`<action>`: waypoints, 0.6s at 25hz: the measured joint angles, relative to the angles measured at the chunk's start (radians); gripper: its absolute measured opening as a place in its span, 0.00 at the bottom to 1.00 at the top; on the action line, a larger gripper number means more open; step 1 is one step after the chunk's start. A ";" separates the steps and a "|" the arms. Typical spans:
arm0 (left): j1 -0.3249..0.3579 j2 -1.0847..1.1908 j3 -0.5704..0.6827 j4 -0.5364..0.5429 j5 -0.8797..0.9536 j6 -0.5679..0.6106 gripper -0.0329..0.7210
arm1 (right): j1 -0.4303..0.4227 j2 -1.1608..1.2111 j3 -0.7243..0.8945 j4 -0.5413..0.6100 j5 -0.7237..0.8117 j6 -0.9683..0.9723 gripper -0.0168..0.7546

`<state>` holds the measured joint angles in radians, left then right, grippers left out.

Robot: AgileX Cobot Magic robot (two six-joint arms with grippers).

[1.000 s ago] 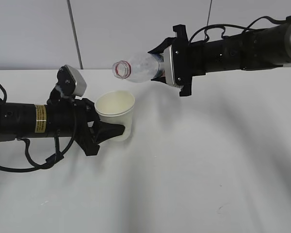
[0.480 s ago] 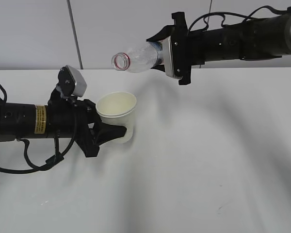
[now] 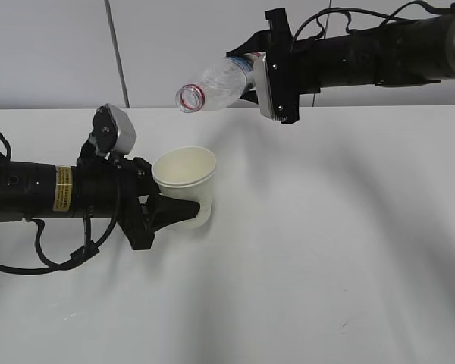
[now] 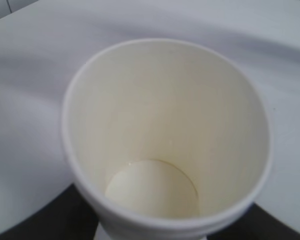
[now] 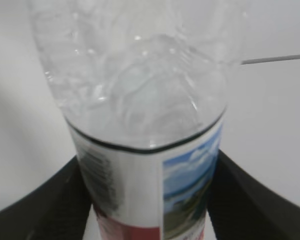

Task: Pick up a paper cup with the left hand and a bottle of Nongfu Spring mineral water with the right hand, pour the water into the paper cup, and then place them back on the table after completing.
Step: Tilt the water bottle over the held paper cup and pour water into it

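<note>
I see the white table (image 3: pixel 326 250) filling the lower part of my exterior view, and I place everything else against the paper cup (image 3: pixel 184 184). From the left of the cup the yellow-labelled left arm (image 3: pixel 38 189) lies low and level over the table, its grey camera block (image 3: pixel 114 130) standing up just left of the cup's rim. From above and to the right of the cup the right arm (image 3: pixel 379 54) reaches in high, trailing cables, with no label on it.

The left hand (image 3: pixel 165 208) is clenched on the cup, black fingers (image 3: pixel 153 220) pressed to its lower wall. The cup stands upright with its mouth open upward; whether its base touches the table or hangs just over it I cannot tell. My left wrist view looks straight down into it: cream inner walls and a round floor (image 4: pixel 151 190); I cannot make out any water there.

The right hand (image 3: pixel 259 70) is clamped around the labelled body of the bottle (image 3: pixel 216 82). The bottle is tipped, its uncapped red-ringed mouth (image 3: pixel 188 98) lowest, above the cup and well clear of its rim. My right wrist view shows dark fingers (image 5: pixel 45 200) flanking the label (image 5: pixel 155 195), the crinkled clear plastic beyond.
</note>
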<state>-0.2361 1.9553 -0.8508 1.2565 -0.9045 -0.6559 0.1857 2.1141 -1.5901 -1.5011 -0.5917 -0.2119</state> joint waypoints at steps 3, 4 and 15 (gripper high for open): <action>0.000 0.000 0.000 -0.001 0.000 0.000 0.54 | 0.000 0.000 0.000 0.000 0.000 -0.014 0.64; 0.000 0.000 0.000 0.000 0.000 0.000 0.54 | 0.000 0.000 -0.001 -0.002 0.000 -0.018 0.64; 0.000 0.020 0.000 0.001 -0.012 -0.001 0.54 | 0.000 0.000 -0.001 -0.002 0.000 -0.073 0.64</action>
<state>-0.2361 1.9754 -0.8508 1.2575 -0.9165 -0.6569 0.1857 2.1141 -1.5907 -1.5027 -0.5917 -0.2847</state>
